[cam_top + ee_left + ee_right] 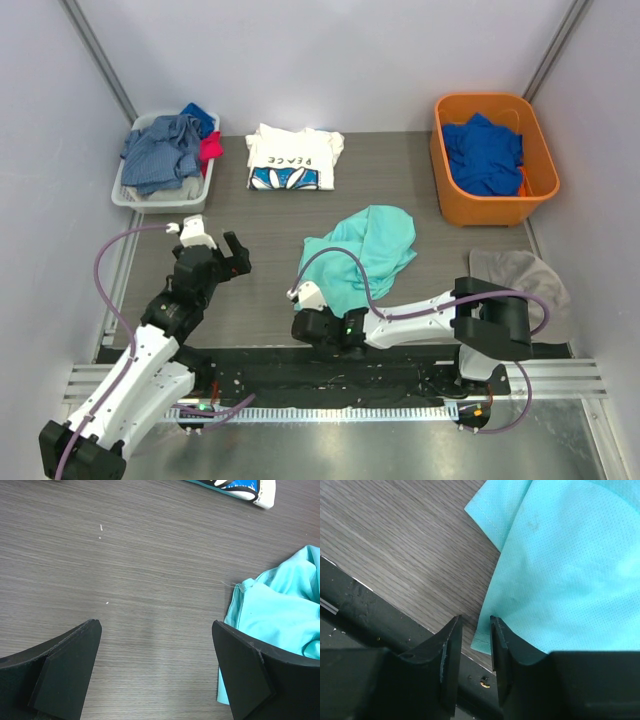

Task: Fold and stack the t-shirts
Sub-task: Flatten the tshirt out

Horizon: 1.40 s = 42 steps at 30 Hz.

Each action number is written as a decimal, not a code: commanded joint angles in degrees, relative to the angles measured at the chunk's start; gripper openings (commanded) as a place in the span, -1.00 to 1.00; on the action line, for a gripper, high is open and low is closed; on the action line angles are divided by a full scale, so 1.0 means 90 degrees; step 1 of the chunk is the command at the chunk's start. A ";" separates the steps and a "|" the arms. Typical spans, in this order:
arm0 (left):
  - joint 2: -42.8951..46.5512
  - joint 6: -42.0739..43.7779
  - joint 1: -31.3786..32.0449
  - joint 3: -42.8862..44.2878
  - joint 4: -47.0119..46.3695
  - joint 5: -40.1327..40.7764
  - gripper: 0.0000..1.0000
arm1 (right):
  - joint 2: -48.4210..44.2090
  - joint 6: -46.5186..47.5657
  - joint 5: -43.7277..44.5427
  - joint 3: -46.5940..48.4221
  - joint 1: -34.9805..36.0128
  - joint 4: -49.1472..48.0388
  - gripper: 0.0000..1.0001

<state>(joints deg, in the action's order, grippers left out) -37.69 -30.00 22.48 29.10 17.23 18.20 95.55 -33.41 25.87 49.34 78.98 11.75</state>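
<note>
The folded white t-shirt [294, 158] bears the word "PEACE" above blue petals.

The grey table [270, 215] carries a white basket [165, 201], PEACE t-shirt [293, 158], mint-teal t-shirt [375, 245], orange tub [440, 180] and grey cloth [525, 275].

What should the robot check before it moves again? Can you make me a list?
1. Right claw sits at the near edge of the teal shirt: ok.
2. Shirt edge firmly pinched: cannot tell; the claw is nearly closed, but a slim gap shows.
3. Left claw wide open, holding nothing, over bare table: ok.
4. Teal shirt flat enough to fold: not ok; it is crumpled.
5. White PEACE shirt looks folded at the back, ready to be stacked on: ok.
</note>
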 commanded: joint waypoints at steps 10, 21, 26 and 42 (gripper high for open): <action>0.0077 -0.0065 0.0022 -0.0138 -0.0137 -0.0069 0.99 | -0.0030 -0.0721 0.0729 -0.0687 -0.0045 0.0755 -0.73; -0.0157 -0.0046 0.0022 -0.0235 -0.0371 -0.0312 0.99 | -0.1338 -0.0205 0.2135 0.0434 -0.0298 0.2101 -0.98; -0.0284 -0.0376 0.0022 -0.0615 -0.1415 -0.1219 0.99 | -0.2392 0.0273 0.2233 0.1011 -0.0943 0.2483 -0.98; -0.2335 -0.2104 0.0012 -0.0879 -0.4021 -0.3144 0.99 | -0.3409 0.0880 0.2341 0.1227 -0.2017 0.2718 -0.99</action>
<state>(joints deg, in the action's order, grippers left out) -57.54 -42.76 22.48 22.13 -5.48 -3.53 68.10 -26.92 44.97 59.02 62.26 35.97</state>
